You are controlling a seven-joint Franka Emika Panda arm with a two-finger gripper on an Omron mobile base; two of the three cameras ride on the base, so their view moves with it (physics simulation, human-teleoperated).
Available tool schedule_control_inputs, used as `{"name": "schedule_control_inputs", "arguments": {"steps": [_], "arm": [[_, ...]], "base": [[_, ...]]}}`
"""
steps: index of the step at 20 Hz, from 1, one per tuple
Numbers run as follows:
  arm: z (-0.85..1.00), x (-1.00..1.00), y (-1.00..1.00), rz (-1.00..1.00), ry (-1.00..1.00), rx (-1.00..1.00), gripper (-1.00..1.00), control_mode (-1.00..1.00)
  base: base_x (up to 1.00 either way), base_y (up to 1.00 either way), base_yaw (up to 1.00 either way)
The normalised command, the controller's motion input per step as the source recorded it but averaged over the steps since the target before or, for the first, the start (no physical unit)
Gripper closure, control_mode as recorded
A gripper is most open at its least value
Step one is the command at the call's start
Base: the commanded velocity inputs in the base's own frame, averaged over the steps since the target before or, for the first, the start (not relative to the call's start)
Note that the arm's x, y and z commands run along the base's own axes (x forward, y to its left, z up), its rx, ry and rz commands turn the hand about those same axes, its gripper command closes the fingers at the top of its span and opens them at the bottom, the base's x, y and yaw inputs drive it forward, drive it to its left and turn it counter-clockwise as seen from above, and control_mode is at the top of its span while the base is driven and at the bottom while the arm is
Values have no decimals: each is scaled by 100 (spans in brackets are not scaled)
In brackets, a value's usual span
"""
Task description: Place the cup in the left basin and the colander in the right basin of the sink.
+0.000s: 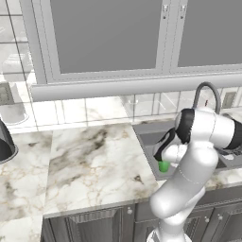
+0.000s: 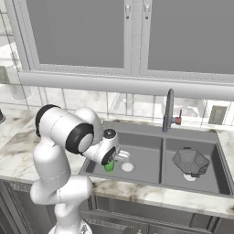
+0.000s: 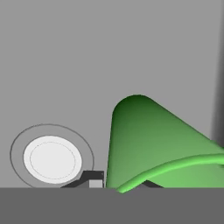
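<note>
Clamped on one green cup, my gripper hangs low inside the left basin; its fingertips are mostly hidden. One pale round drain lies beside the cup. Farther off, one rough grey colander sits in the right basin.

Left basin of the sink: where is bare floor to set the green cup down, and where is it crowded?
In the left basin, the floor lies bare around the pale drain and toward the centre divider. The near-left corner is crowded: the gripper is shut on the cup there. In the right basin, the colander covers the middle; bare floor remains along its right wall.
</note>
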Motion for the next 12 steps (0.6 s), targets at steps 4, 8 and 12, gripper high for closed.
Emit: {"name": "schedule_control_inputs", "arguments": {"steps": [4,8,12], "arm": [[-13,0,0,0,0,0,100,-100],[-5,0,0,0,0,0,100,-100],[0,0,0,0,0,0,-100,-100]], "base": [[0,0,0],[0,0,0],[0,0,0]]}}
